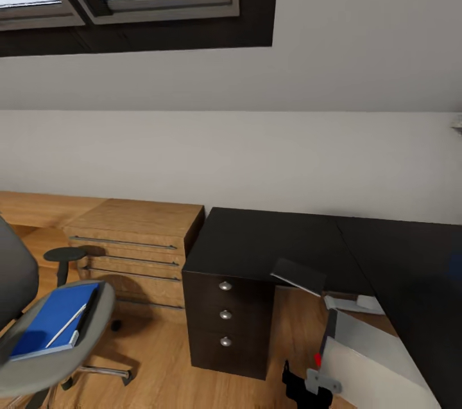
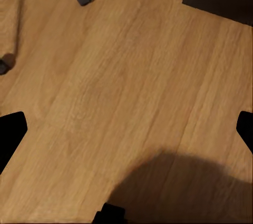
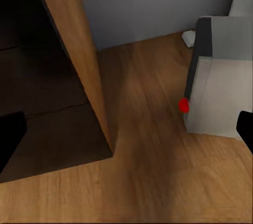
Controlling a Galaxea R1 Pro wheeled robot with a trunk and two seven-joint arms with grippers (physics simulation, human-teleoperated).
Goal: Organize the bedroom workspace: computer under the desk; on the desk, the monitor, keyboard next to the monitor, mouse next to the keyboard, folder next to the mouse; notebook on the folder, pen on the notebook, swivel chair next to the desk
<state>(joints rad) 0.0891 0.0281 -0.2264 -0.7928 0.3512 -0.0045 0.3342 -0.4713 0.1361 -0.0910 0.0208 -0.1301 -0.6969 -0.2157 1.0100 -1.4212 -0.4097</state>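
1. Folder (image 1: 54, 319), blue, lies on the swivel chair (image 1: 38, 357) seat with a pen (image 1: 67, 325) across it.
2. Computer (image 1: 378, 357) stands on the wood floor (image 2: 132, 87) under the black bench (image 1: 289, 239), beside its drawers (image 1: 226, 314).
3. Left pincer (image 2: 126, 129) is spread over bare floor; right pincer (image 3: 126, 134) is spread near the computer, holding nothing.
4. Oak cabinet (image 1: 131, 239) sits between chair and bench.

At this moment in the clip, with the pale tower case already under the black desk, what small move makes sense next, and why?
Probably turn left toward the grey swivel chair. The bright blue folder lies on its seat with a thin white pen across it, while the glossy black desk top in view has a flat grey object on it. The pale grey tower case sits beneath the desk, and both end effectors look empty.
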